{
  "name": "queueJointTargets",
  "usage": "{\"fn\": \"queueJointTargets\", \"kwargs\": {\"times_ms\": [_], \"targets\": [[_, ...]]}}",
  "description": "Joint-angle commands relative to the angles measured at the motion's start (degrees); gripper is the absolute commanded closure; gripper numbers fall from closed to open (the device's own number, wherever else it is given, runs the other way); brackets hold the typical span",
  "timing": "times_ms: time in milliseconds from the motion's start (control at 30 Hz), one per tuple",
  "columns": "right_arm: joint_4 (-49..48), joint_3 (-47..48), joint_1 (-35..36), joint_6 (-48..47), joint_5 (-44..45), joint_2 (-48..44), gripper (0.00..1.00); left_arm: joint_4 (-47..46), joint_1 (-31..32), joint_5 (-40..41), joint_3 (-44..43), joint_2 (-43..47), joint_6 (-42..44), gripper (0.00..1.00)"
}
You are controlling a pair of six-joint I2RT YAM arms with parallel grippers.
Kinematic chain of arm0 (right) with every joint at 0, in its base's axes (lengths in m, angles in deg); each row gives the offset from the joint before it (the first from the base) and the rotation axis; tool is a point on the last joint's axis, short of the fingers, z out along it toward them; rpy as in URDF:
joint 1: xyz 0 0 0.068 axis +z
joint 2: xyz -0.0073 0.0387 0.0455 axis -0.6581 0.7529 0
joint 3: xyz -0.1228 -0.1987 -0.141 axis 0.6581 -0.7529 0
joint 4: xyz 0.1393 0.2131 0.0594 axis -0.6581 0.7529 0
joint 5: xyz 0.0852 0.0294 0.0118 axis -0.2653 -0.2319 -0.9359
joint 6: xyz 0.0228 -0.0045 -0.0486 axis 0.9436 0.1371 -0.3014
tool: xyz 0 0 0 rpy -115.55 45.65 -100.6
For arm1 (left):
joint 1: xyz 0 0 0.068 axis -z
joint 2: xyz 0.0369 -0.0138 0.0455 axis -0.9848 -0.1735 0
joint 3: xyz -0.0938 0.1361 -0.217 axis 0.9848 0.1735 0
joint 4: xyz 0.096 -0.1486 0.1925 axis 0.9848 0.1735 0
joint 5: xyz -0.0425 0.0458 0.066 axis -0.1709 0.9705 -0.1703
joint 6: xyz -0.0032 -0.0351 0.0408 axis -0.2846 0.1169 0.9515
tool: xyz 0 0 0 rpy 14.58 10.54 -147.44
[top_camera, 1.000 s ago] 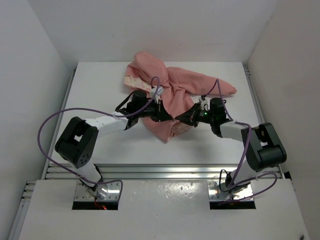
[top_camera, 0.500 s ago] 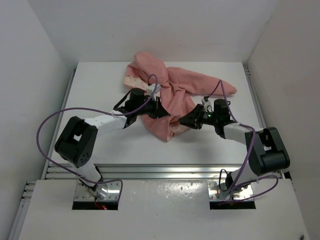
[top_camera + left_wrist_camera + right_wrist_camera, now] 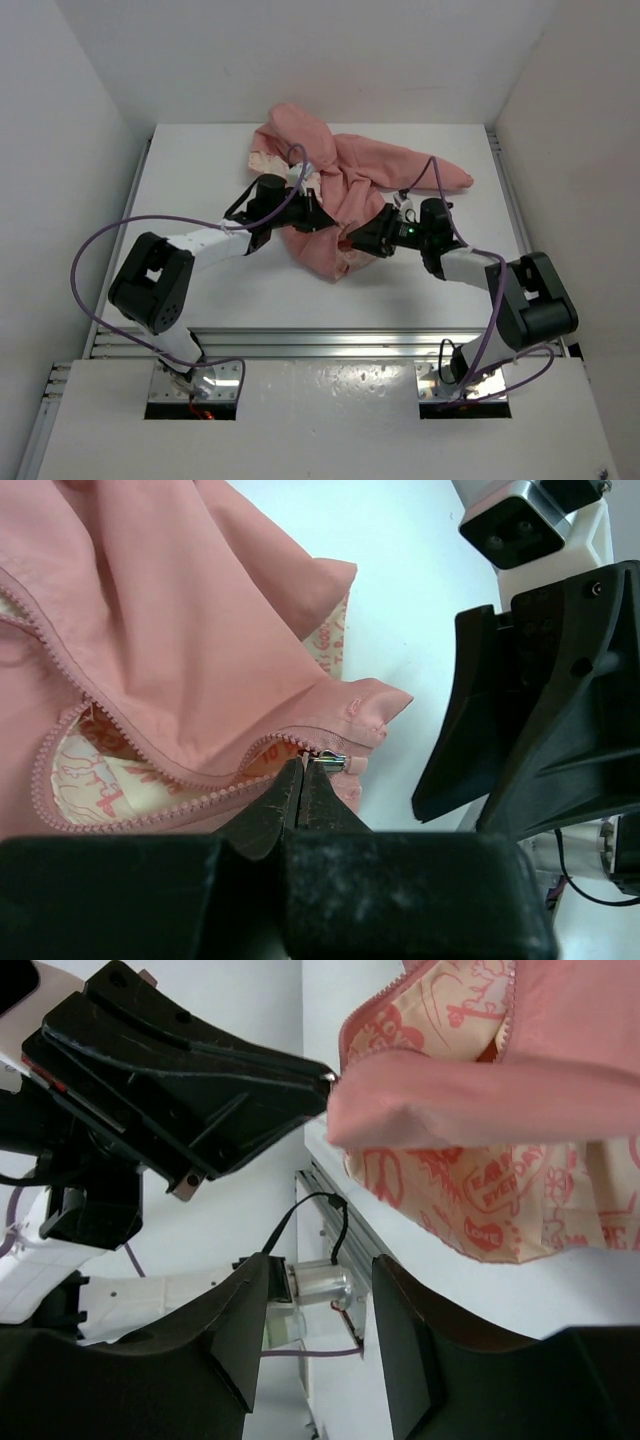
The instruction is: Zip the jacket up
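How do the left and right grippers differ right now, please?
The left gripper is shut; the right gripper is open. The left gripper pinches the jacket at its zipper pull; the right gripper holds nothing. Both face each other at the jacket's near edge.

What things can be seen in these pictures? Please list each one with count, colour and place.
jacket: one, salmon pink with cream printed lining, crumpled on the far middle of the table, zipper mostly open
zipper pull: one, metal, at the jacket's bottom edge
table: one, white, under the jacket
walls: white, around the table
cables: two, purple, along the arms
left gripper: one, black, shut on the zipper pull
right gripper: one, black, open, beside the jacket's hem
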Motion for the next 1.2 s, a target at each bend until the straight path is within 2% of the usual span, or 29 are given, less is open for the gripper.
{"fn": "queueJointTargets", "kwargs": {"times_ms": [0, 333, 700, 800, 833, 1000, 1033, 1167], "targets": [[-3.69, 3.34, 1.4, -3.18, 2.4, 1.68, 0.53, -2.63, 0.84, -0.22, -1.96, -0.61, -2.46, 1.0], [-1.5, 6.68, 2.46, -7.66, 5.83, 5.46, 0.53, -3.69, 1.46, -0.75, -2.48, -0.61, -5.27, 1.0], [-2.81, 8.18, 3.52, -9.25, 8.2, 8.1, 0.63, -4.3, 1.46, -1.8, -2.49, -1.13, -7.13, 1.0], [-4.13, 8.88, 3.34, -9.34, 8.03, 8.37, 0.71, -4.3, 1.46, -1.8, -2.49, -1.13, -7.13, 1.0], [-4.39, 9.14, 3.51, -9.16, 8.2, 8.54, 0.79, -4.3, 1.46, -1.8, -2.49, -1.13, -7.65, 1.0], [-5.54, 8.18, 3.43, -9.33, 7.77, 7.32, 0.97, -3.77, 1.46, -1.02, -1.96, -1.13, -7.65, 1.0], [-5.54, 7.66, 3.34, -9.25, 7.68, 6.53, 1.0, -3.25, 1.46, -0.4, -1.96, -1.13, -7.13, 1.0], [-6.42, 5.02, 2.81, -10.21, 6.01, 3.8, 1.0, 0.96, 1.46, 3.38, -2.49, -1.13, -3.27, 1.0]]}}
